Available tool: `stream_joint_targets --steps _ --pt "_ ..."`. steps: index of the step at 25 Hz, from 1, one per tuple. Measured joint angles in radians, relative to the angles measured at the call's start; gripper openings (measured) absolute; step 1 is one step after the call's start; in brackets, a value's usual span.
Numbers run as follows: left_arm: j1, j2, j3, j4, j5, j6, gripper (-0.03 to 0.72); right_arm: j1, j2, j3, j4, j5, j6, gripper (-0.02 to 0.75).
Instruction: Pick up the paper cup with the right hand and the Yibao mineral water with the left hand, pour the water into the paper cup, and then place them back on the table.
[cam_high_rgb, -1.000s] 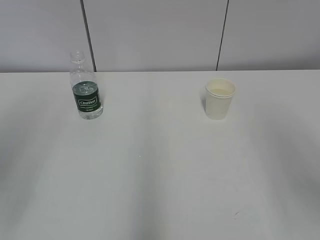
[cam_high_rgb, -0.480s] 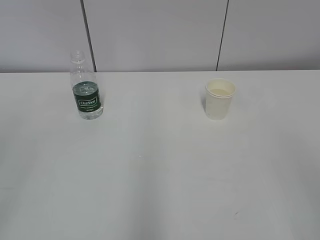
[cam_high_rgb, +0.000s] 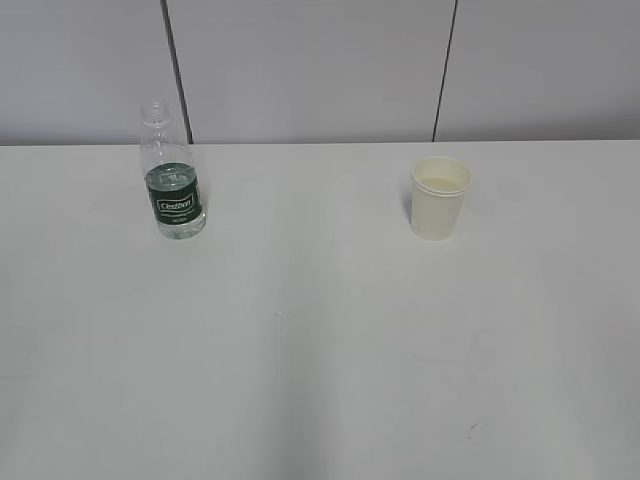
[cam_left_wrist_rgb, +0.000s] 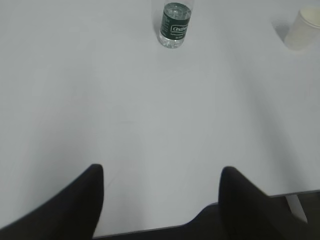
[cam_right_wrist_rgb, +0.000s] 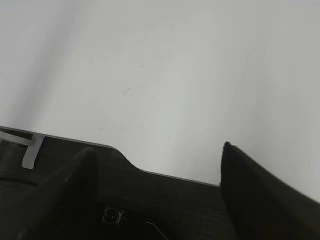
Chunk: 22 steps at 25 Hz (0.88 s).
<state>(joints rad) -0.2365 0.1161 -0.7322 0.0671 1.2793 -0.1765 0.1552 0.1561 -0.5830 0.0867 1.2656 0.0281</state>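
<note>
You are looking at a plain white table (cam_high_rgb: 320, 350) carrying a cream-white paper cup (cam_high_rgb: 440, 198) and a clear Yibao mineral water (cam_high_rgb: 173, 172) wearing a dark green label with white lettering, while black gripper fingers (cam_left_wrist_rgb: 75, 205) are showing.

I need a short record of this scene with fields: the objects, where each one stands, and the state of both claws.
bottle: Yibao mineral water, upright, no cap, on the table's far left
cup: paper cup, upright, far right, apart from the bottle
left claw: open, holds nothing, near the table's front edge
right claw: open, holds nothing, near the front edge
contact: neither claw touches anything
</note>
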Motion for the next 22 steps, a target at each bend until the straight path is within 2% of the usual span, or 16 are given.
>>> stream_joint_targets --steps 6,13,22 --pt "0.000 -0.123 0.082 0.000 0.002 0.011 0.449 0.000 -0.124 0.050 0.000 0.006 -0.043 0.593" --pt "0.000 -0.136 0.161 -0.009 0.005 0.049 0.449 0.000 -0.175 0.065 0.000 -0.056 -0.082 0.593" --pt "0.000 -0.136 0.215 -0.045 -0.151 0.095 0.449 0.000 -0.175 0.096 -0.002 -0.105 -0.108 0.593"
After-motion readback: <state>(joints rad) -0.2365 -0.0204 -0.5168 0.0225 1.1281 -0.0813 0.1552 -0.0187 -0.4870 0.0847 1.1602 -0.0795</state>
